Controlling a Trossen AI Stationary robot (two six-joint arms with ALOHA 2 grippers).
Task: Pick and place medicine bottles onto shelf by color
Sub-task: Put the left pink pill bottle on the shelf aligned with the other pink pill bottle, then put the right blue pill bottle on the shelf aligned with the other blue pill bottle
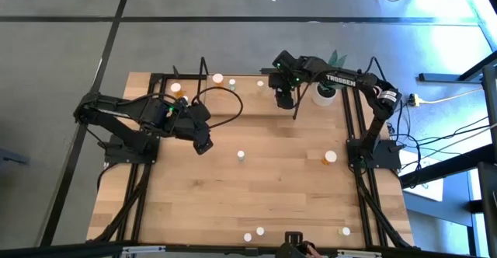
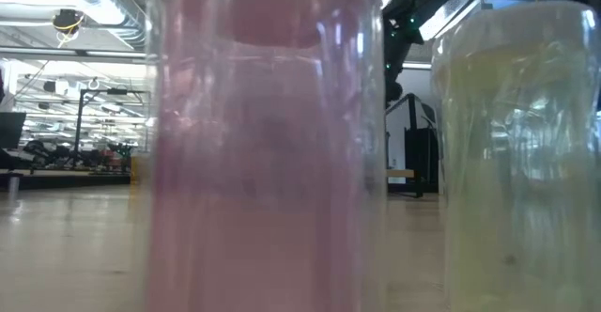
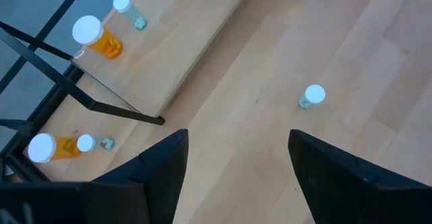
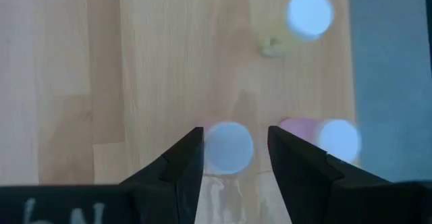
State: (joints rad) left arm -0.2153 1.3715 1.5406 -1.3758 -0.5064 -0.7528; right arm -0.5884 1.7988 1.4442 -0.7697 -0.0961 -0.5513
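Here, white-capped pink bottle (image 4: 228, 147), right end effector (image 4: 235, 158)

Wide bare table (image 1: 279, 176) is lying open mid-frame. Single bottle (image 1: 241, 156) is sitting at centre, orange bottle (image 1: 330, 158) right. Shelf (image 1: 233, 102), plant pot (image 1: 324, 95) are crowding the upper edge.

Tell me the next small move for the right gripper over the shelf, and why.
Probably let go fully and lift the right gripper straight up. The pink bottle within it appears to stand on the shelf, right beside another pink bottle, so it looks sorted by colour. A straight rise should avoid knocking that neighbour.
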